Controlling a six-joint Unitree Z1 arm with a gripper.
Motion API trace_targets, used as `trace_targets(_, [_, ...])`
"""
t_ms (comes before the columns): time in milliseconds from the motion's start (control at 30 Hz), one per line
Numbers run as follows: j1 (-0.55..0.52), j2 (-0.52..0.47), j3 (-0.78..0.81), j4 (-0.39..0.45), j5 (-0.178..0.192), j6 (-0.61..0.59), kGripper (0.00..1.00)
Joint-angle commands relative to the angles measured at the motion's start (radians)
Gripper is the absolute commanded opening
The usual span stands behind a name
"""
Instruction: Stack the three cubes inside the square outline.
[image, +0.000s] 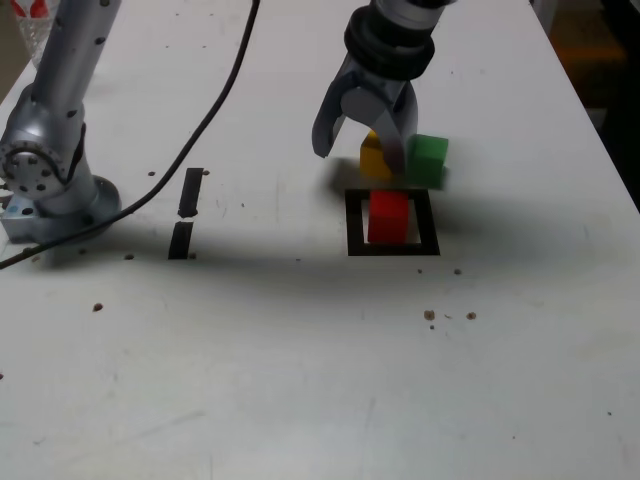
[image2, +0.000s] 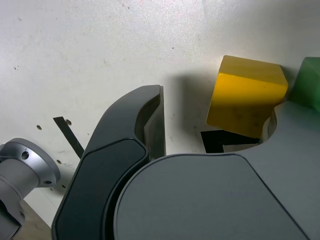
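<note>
White table (image: 300, 380). Red cube (image: 389, 217): inside the black tape square outline (image: 353, 222). Yellow cube (image: 375, 157) and green cube (image: 428, 160): side by side just behind the outline, outside it. Gripper (image: 362, 150): jaws spread wide, empty, poised over the yellow cube. Two black tape strips (image: 187, 212): toward the exterior view's left.

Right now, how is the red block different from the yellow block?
The red block sits inside the square outline; the yellow block sits outside it, just behind its far edge. The red block stands alone with nothing over it; the yellow block is beside the green block, with the open gripper around it. Both look like same-sized cubes on the white table.
</note>
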Motion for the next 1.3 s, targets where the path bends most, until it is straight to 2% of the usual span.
trace_targets(0, [0.005, 0.006, -0.006, -0.002, -0.002, 0.004, 0.79])
trace_targets(667, [0.044, 0.041, -0.022, -0.017, -0.033, 0.059, 0.78])
trace_targets(833, [0.048, 0.041, -0.029, -0.02, -0.036, 0.071, 0.65])
trace_targets(1100, [0.052, 0.037, -0.028, -0.024, -0.041, 0.074, 0.38])
trace_targets(1267, [0.052, 0.034, -0.024, -0.031, -0.049, 0.074, 0.27])
